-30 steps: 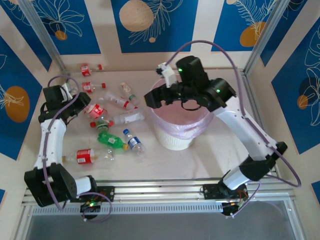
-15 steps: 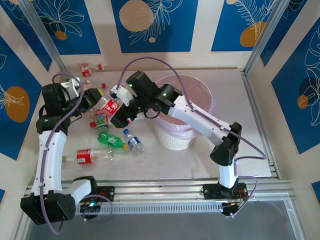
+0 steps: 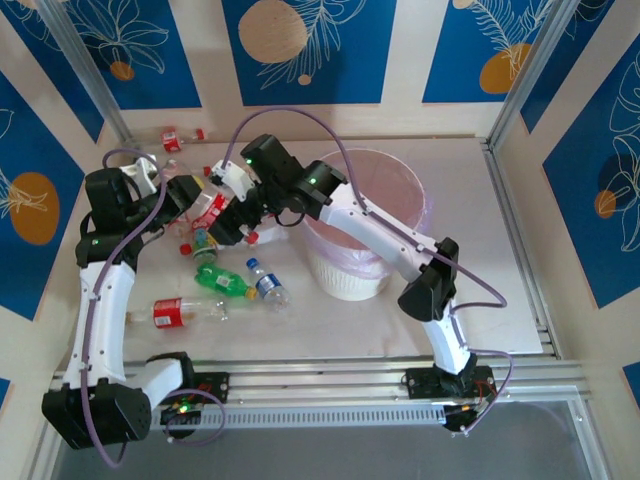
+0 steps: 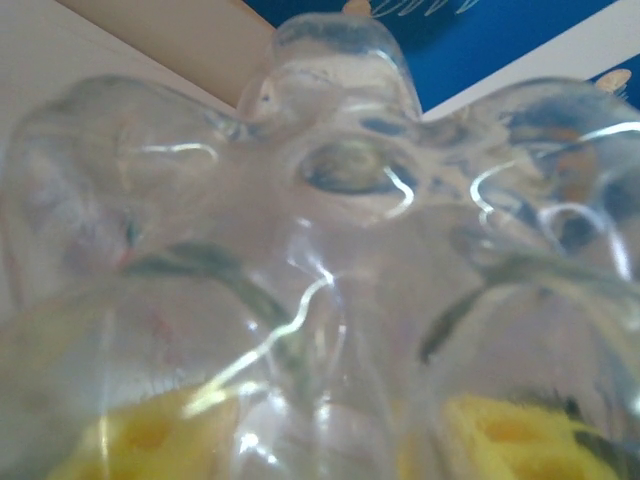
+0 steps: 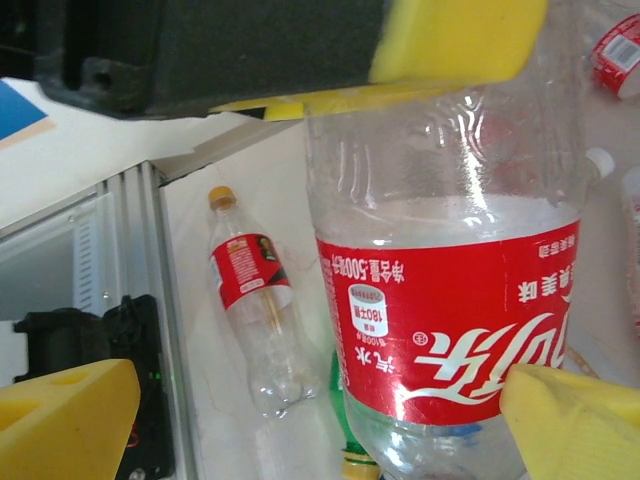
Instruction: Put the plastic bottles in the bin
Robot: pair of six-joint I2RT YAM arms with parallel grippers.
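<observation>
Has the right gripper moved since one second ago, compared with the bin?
Yes. The right gripper went from above the bin leftward, to the plastic bottles left of it.

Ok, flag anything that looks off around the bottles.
The red-labelled clear plastic bottle lies inside the open right pincer, yet what seems to be the left pincer's yellow pad presses against its far part. Both arms crowding one bottle looks odd.

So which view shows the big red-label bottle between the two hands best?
Right wrist: the red-label bottle is close up, its label sharp and readable. Top external shows it small and partly hidden. Left wrist shows blurred clear plastic against the lens, possibly the same bottle.
</observation>
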